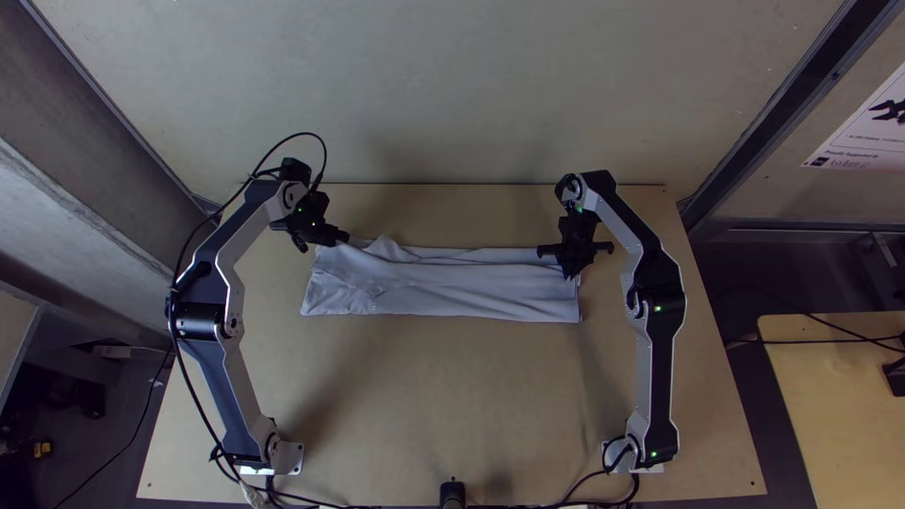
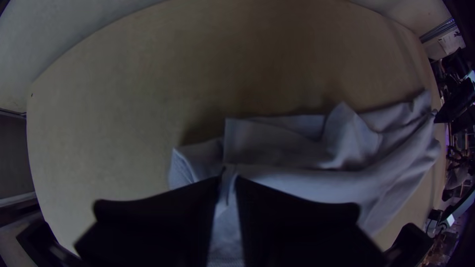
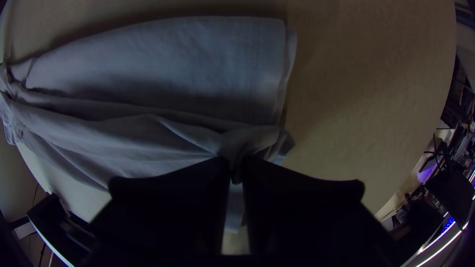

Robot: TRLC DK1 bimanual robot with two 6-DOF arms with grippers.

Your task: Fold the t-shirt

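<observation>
Closed, the black left gripper (image 2: 228, 180) and black right gripper (image 3: 235, 165) sensibly pinch opposite ends of the likely limp grey cloth t-shirt (image 1: 443, 287) beneath.

Pale wall (image 1: 471, 94) behind light wooden bench (image 1: 424, 405); dark floor (image 1: 754, 292), second wooden table (image 1: 839, 401), printed sheet (image 1: 863, 141) at right.

Wooden table (image 1: 452, 396) viewed steeply down from high at six o'clock.
T-shirt (image 1: 443, 283) shared with close wrist views at ten and two.
</observation>
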